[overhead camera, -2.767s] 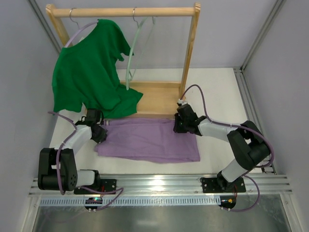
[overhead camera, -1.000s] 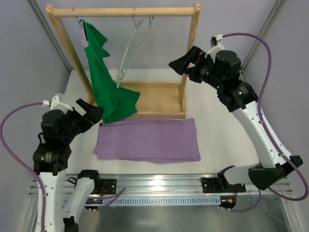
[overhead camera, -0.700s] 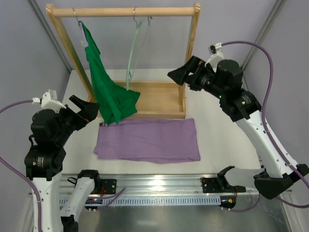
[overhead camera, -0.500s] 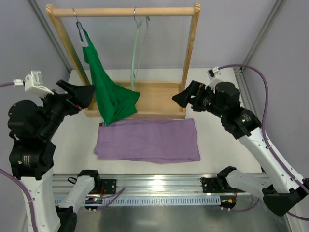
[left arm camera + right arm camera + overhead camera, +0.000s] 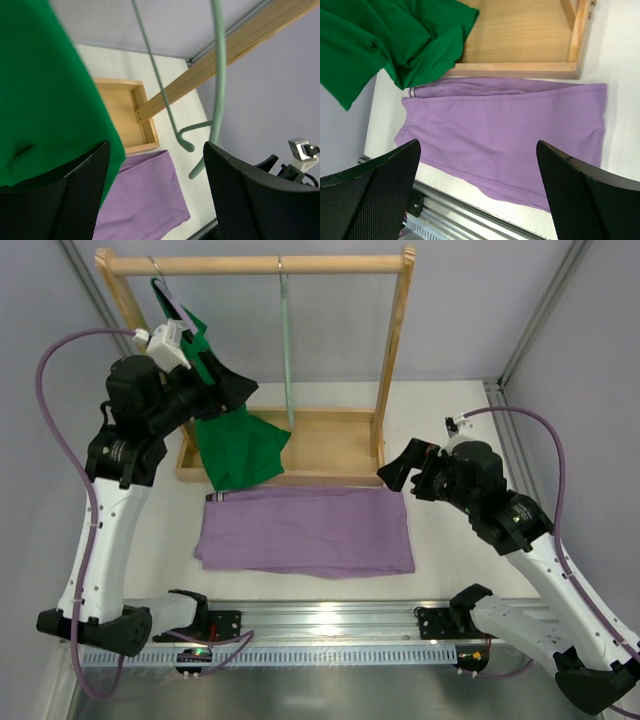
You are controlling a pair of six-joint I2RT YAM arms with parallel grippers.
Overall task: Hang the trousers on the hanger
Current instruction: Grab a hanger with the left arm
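The lilac trousers [image 5: 305, 530] lie flat and folded on the white table in front of the wooden rack, also seen in the right wrist view [image 5: 510, 130] and the left wrist view [image 5: 145, 200]. The pale grey-green hanger [image 5: 288, 350] hangs empty from the rack's top rail, edge-on to the top camera. My left gripper [image 5: 228, 380] is raised high beside the green shirt, just left of the hanger [image 5: 217, 75], open with nothing between its fingers [image 5: 155, 150]. My right gripper [image 5: 400, 468] hovers above the trousers' right end, open and empty [image 5: 477, 145].
A dark green T-shirt [image 5: 235, 440] hangs at the rack's left end and drapes into the wooden base tray [image 5: 330, 445]. The rack's top rail [image 5: 260, 264] and right post [image 5: 392, 360] stand behind the trousers. A metal rail [image 5: 330, 620] runs along the near table edge.
My left arm has swung up and right from the table's left side to the shirt and hanger, its jaws opening. My right arm has risen from beside the rack post to above the trousers.
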